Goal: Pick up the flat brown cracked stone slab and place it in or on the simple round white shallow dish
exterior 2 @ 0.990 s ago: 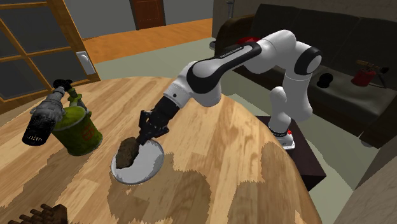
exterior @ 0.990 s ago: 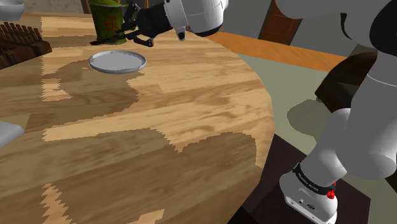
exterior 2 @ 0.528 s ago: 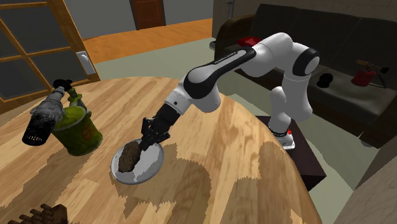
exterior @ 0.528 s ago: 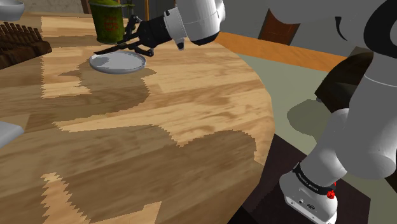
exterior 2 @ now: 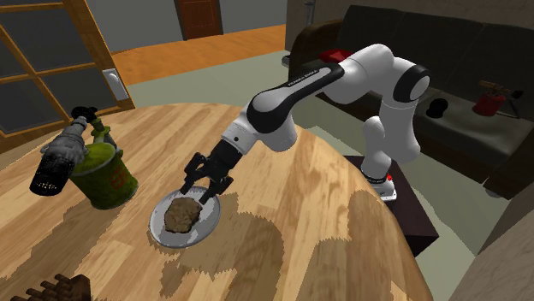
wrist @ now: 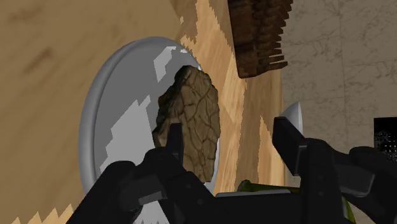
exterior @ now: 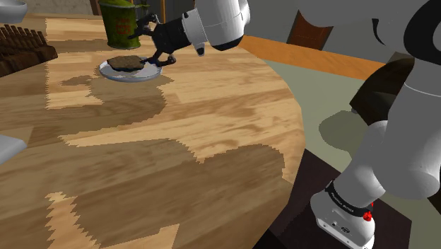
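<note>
Lying flat in the round white dish point(exterior 2: 159, 233) on the wooden table point(exterior 2: 299, 244), the brown cracked stone slab point(exterior 2: 180, 214) looks stiff, dense and rough enough not to slip, best pinched across its thin edges. The black gripper point(exterior 2: 203, 178) hangs just above the slab with its jaws spread wide, holding nothing. One finger point(wrist: 173, 135) overlaps the slab in the wrist view, but whether it touches cannot be told.

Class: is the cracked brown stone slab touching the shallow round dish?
Touching. The shoulder view shows the stone slab lying flat on the dish, with no gap beneath it.
</note>
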